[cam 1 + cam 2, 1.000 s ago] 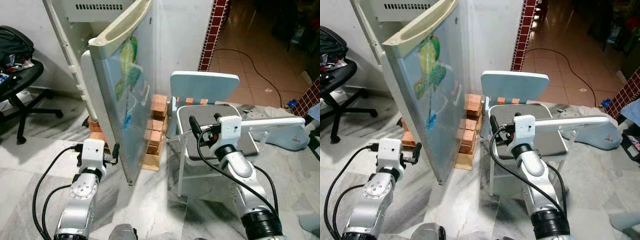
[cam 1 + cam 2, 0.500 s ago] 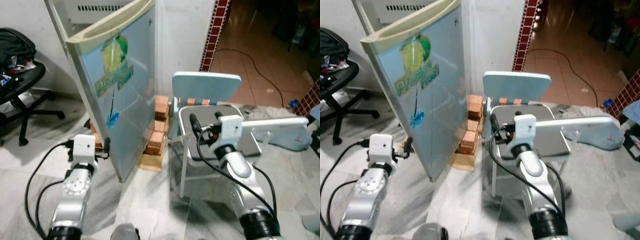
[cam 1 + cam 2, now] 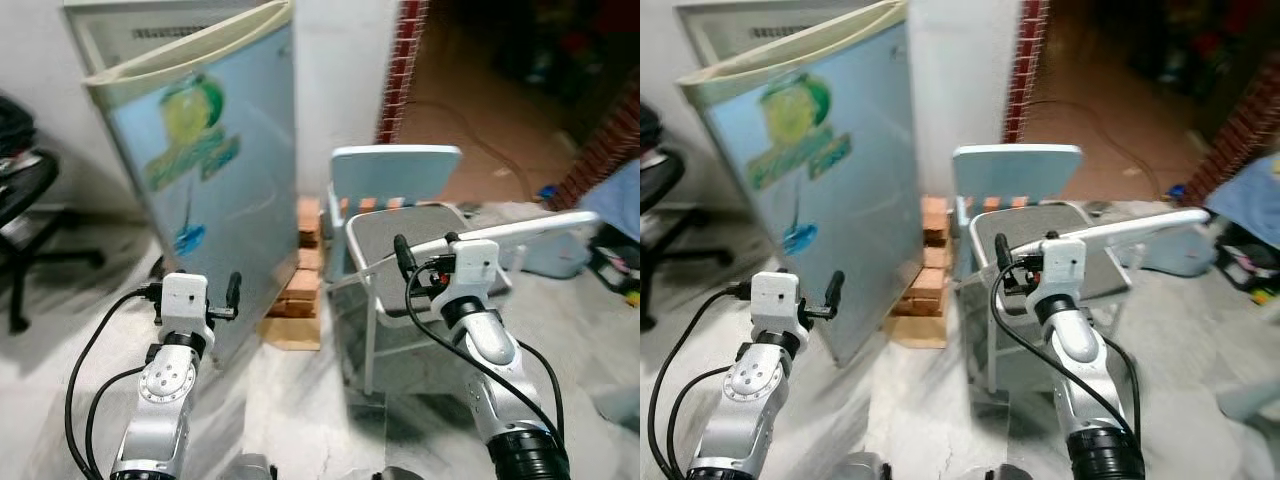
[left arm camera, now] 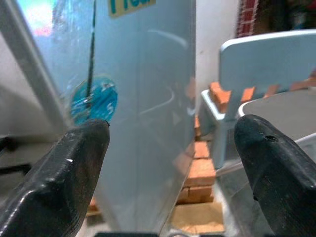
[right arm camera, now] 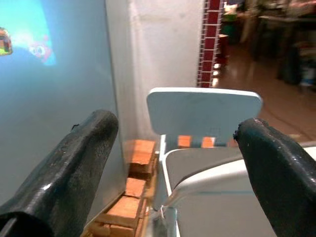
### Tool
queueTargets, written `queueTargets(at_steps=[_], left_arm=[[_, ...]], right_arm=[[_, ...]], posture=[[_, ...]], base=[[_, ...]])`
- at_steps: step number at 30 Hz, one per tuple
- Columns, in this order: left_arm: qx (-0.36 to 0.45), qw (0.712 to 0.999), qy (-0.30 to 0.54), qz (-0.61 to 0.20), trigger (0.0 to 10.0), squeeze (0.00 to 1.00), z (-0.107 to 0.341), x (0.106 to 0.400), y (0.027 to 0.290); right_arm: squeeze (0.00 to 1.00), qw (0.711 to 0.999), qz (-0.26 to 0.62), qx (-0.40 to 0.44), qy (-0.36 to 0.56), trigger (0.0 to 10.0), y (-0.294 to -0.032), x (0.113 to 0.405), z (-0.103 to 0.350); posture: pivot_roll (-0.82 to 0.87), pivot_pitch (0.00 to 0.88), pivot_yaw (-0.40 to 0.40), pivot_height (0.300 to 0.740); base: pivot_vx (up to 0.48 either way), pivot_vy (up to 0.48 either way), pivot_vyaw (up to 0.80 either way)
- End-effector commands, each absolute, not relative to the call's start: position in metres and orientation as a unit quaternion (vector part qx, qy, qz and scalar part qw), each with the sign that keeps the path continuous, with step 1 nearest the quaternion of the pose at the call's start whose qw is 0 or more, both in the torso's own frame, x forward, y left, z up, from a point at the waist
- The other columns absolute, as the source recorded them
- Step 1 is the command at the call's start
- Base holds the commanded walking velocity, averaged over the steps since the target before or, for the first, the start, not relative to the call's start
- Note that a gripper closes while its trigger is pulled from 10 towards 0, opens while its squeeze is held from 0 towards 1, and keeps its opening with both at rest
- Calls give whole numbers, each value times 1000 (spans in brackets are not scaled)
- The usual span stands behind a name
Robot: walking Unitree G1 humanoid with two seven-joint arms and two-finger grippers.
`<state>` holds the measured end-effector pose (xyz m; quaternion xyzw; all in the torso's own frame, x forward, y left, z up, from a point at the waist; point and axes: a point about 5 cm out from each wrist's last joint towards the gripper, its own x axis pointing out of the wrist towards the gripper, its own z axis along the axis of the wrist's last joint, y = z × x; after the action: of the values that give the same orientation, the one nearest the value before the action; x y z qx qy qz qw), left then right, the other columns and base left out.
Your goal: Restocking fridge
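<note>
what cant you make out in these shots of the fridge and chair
- Inside of the fridge: hidden in both eye views by its door, which faces the camera.
- Words on the door sticker: smeared by motion blur in the eye views, cut off by the top edge in the left wrist view.
- Dark room past the tiled pillar: too blurred and dim.
- Office chair: cut off by the left edge.

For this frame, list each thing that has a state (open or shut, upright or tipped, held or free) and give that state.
Fridge door: swung partly open, not gripped.
Left gripper: open, empty, at the door's lower edge.
Right gripper: open, empty, raised in front of the chair.
Chair: upright, seat bare.
Bricks: stacked beside the fridge base.
Office chair: upright, blurred at the left.
</note>
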<state>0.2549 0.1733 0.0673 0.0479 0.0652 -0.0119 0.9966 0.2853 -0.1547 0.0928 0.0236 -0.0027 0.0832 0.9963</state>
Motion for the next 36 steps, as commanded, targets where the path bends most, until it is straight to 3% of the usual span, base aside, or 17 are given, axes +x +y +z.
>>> queueTargets(at_steps=[1, 24, 36], left_arm=[[47, 997, 59, 4, 10000, 0, 73, 257, 185], [49, 998, 32, 0, 10000, 0, 83, 259, 185], [41, 999, 29, -8, 10000, 0, 85, 259, 187]], right_arm=[[0, 994, 101, 30, -18, 10000, -143, 291, 100], [0, 994, 104, 35, -14, 10000, -137, 295, 97], [0, 994, 102, 30, -16, 10000, -141, 293, 95]], posture=[[126, 0, -9, 740], [132, 0, -15, 740], [131, 0, -11, 740]], base=[[0, 476, -800], [0, 463, -56], [0, 478, -800]])
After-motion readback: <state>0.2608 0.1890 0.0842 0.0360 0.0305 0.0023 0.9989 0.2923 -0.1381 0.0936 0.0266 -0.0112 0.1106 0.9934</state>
